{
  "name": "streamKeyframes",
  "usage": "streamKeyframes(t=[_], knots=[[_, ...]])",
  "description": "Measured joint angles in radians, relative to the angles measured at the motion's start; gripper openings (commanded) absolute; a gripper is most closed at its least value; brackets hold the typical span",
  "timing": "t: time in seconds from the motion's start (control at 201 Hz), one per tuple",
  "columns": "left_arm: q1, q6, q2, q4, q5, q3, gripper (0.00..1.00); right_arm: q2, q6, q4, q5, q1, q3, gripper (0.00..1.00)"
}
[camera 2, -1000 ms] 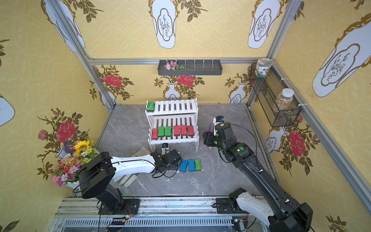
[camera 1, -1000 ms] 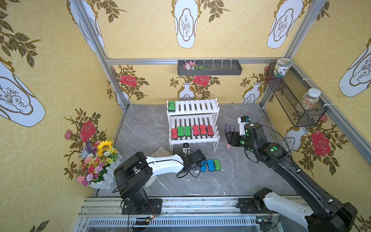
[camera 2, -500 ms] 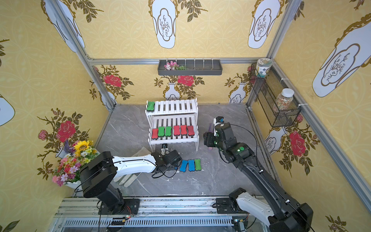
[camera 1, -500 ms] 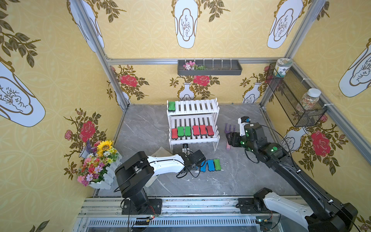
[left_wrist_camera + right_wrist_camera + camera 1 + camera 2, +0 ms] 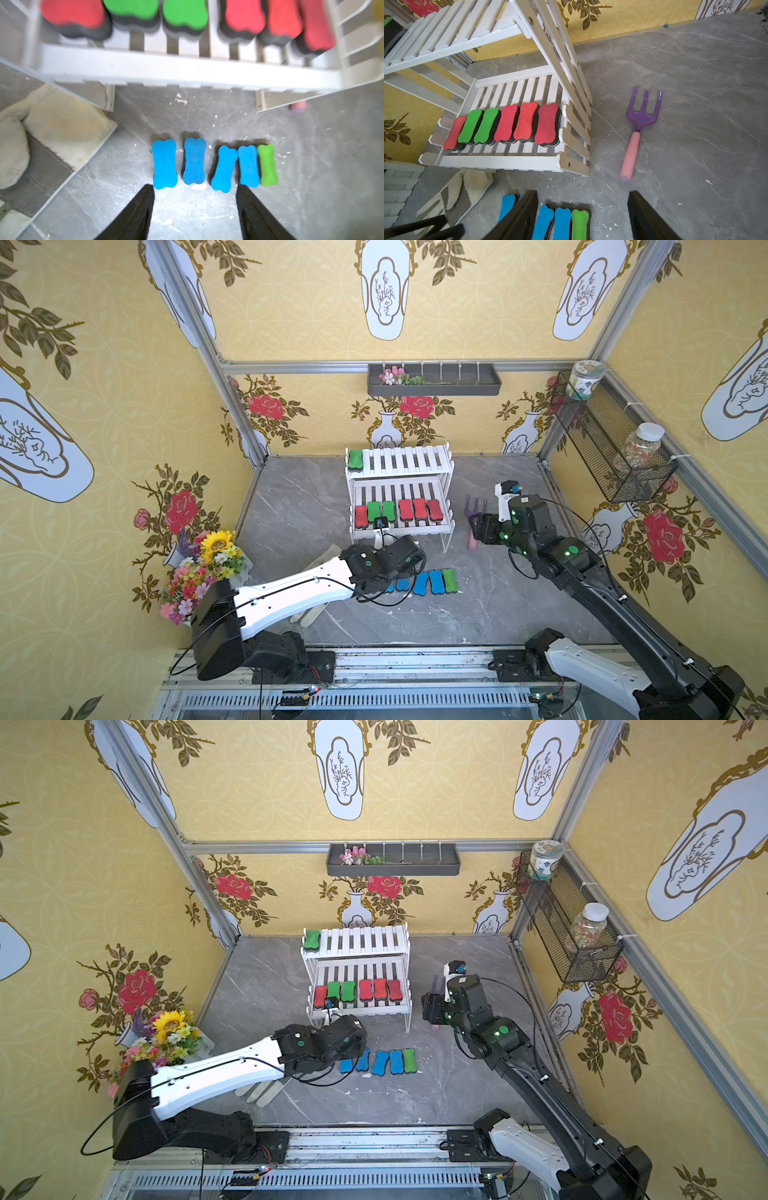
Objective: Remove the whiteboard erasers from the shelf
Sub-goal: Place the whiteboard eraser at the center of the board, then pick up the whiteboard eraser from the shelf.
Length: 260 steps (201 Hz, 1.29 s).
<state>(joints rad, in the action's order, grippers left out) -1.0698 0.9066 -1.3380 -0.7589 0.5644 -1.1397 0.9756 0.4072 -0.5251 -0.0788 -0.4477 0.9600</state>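
Grey marbled tabletop [image 5: 478,614], rose wallpaper on three sides, and two arms reaching in. Dead centre stands one white two-tier shelf [image 5: 407,462]. Count the erasers [image 5: 419,509]: twelve in all. Seven sit on the shelf. A lone green one [image 5: 355,459] lies at the left end of the upper tier, and four reds [image 5: 527,122] and two greens [image 5: 477,126] make one row along the lower tier's front. Five are off, lined up on the tabletop just before the shelf: four blues [image 5: 165,164], plus a green [image 5: 268,165] touching the last blue.

Left hand [image 5: 195,188] hovers at the near end of that row, fingers [image 5: 141,207] apart, nothing between them. The left arm [image 5: 299,589] partly covers the leftmost blues in both top views. Right hand [image 5: 583,193] hangs right of the shelf, spread wide and empty.

Around them are one mesh basket [image 5: 606,448] with two jars [image 5: 642,448], one wall tray [image 5: 434,385], one bouquet [image 5: 203,564] and one glove [image 5: 64,126]. One fork [image 5: 643,116] lies flat, mostly hidden behind the right arm [image 5: 490,1036] in a top view.
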Motion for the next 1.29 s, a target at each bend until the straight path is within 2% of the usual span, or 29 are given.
streamKeyframes(t=[0.115, 0.234, 0.329, 0.458, 0.548, 0.692, 0.916, 1.295], knots=[[0.106, -0.080, 0.060, -0.037, -0.013, -0.138, 0.74, -0.002, -0.002, 0.000, 0.002, 0.000, 0.000, 0.74], [0.219, -0.201, 0.043, -0.065, -0.019, -0.297, 0.78, -0.008, -0.011, 0.002, 0.029, 0.000, -0.004, 0.75], [0.302, -0.304, -0.021, -0.083, -0.035, -0.443, 0.78, -0.007, -0.018, 0.007, 0.085, 0.000, -0.009, 0.75], [0.397, -0.421, -0.125, -0.116, -0.040, -0.612, 0.72, 0.033, -0.022, 0.056, 0.220, -0.003, -0.014, 0.75], [0.439, -0.491, -0.175, -0.132, -0.046, -0.700, 0.69, 0.077, -0.027, 0.083, 0.315, -0.027, -0.008, 0.75], [0.518, -0.581, -0.263, -0.162, -0.043, -0.804, 0.67, 0.133, -0.049, 0.084, 0.373, -0.100, 0.036, 0.75], [0.566, -0.669, -0.384, -0.205, -0.043, -0.910, 0.60, 0.171, -0.075, 0.082, 0.362, -0.140, 0.077, 0.75], [0.578, -0.723, -0.515, -0.230, -0.040, -1.007, 0.59, 0.177, -0.075, 0.077, 0.333, -0.142, 0.080, 0.75]])
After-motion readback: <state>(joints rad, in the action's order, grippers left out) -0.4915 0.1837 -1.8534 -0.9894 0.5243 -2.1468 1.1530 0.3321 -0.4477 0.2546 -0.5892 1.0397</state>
